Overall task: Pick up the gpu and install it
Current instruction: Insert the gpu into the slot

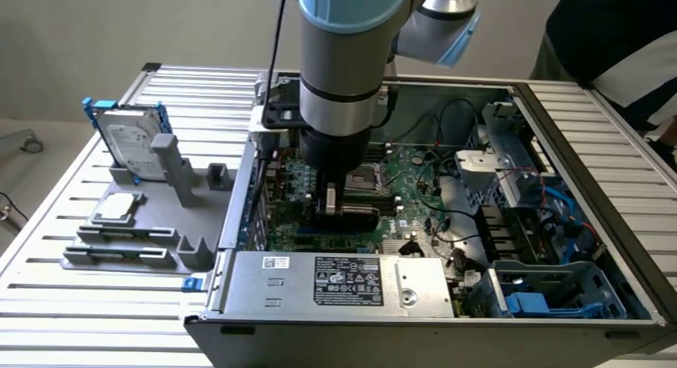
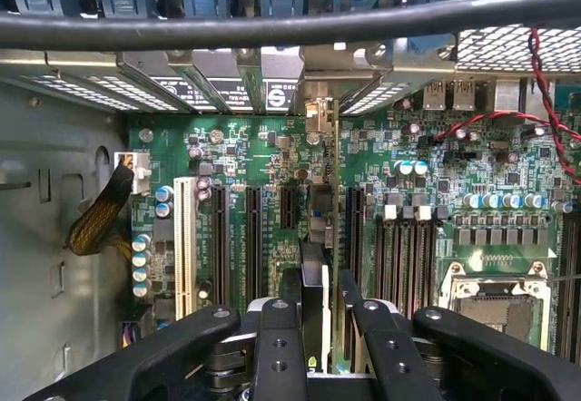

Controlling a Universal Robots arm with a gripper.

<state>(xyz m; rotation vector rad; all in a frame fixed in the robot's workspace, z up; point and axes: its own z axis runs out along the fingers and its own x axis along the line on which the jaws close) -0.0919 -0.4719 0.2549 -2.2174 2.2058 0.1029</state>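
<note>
In the exterior view my arm reaches down into the open computer case (image 1: 592,98), and my gripper (image 1: 336,200) holds the gpu (image 1: 357,217), a dark card just above the green motherboard (image 1: 413,174). In the wrist view my gripper (image 2: 325,333) is shut on the gpu (image 2: 316,269), seen edge-on with its black cover and thin green board between the black fingers (image 2: 277,337). The card stands upright over the row of black expansion slots (image 2: 250,238). Its silver end bracket (image 2: 318,106) reaches the case's rear slot openings.
A grey holder (image 1: 158,225) on the slatted table at the exterior view's left carries a silver hard drive with a blue frame (image 1: 132,138). The power supply (image 1: 338,281) lies along the case's edge nearest the exterior camera. A person (image 1: 619,43) stands at the right. A black cable (image 2: 272,24) crosses the wrist view.
</note>
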